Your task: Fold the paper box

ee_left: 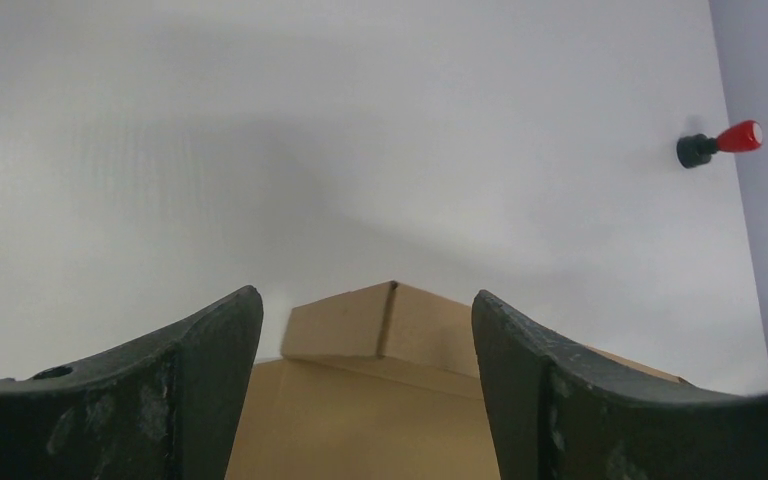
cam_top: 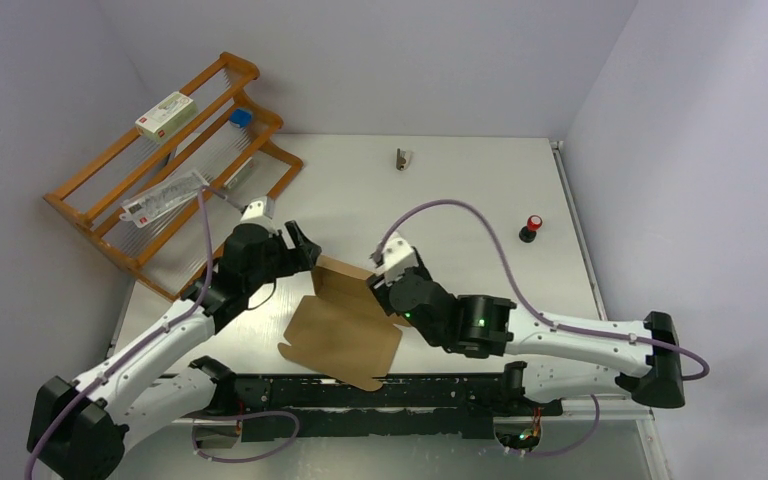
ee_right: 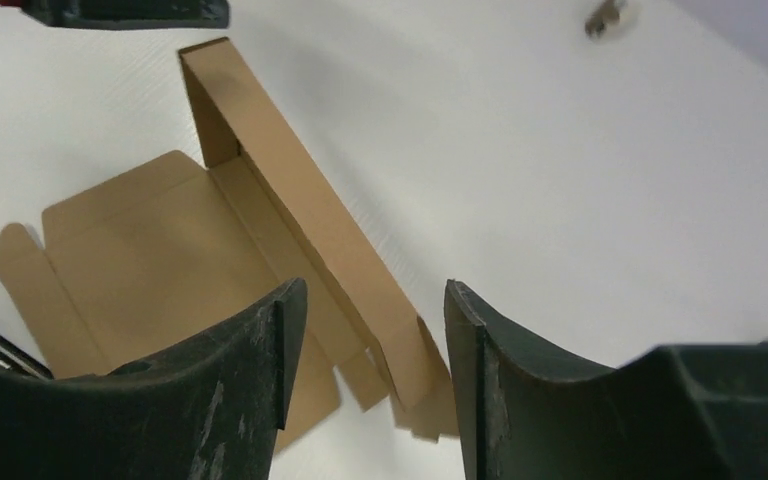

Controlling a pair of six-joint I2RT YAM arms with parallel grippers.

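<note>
The paper box (cam_top: 343,335) is a brown die-cut sheet lying near the table's front middle, its far wall (cam_top: 342,282) folded upright. My left gripper (cam_top: 305,250) is open at the wall's left end; in the left wrist view (ee_left: 368,330) the wall's corner (ee_left: 385,322) stands between the jaws, untouched. My right gripper (cam_top: 382,280) is open at the wall's right end; in the right wrist view (ee_right: 368,330) the upright wall (ee_right: 300,210) and its end tab (ee_right: 430,395) run between the jaws, with the flat panel (ee_right: 140,250) to the left.
A wooden rack (cam_top: 175,160) stands at the back left, holding a white carton with red print (cam_top: 166,113) and other packets. A small metal clip (cam_top: 402,158) lies at the back. A red-topped knob (cam_top: 532,228) stands on the right, also in the left wrist view (ee_left: 720,143).
</note>
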